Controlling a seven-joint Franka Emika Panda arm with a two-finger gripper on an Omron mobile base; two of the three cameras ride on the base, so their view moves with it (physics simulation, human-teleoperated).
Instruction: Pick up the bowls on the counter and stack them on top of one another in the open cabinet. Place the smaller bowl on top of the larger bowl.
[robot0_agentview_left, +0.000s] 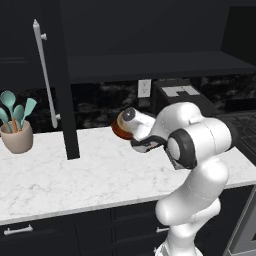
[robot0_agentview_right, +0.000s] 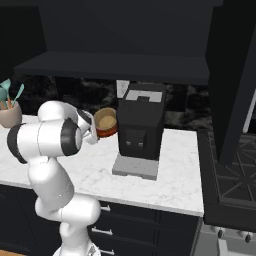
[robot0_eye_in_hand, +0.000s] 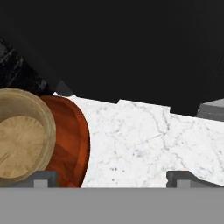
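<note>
Looking along my claw (robot0_eye_in_hand: 111, 177), open and empty: smaller bowl (robot0_eye_in_hand: 19, 135) nested in larger bowl (robot0_eye_in_hand: 70, 140), frame's lower left.

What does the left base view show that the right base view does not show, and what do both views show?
Left base view alone: the tall cabinet door with its silver bar handle.

Right base view alone: the coffee machine's dark front.

Both: the counter, the utensil holder with teal spatulas, the cabinet shelf, and the arm bent toward the bowls.
</note>
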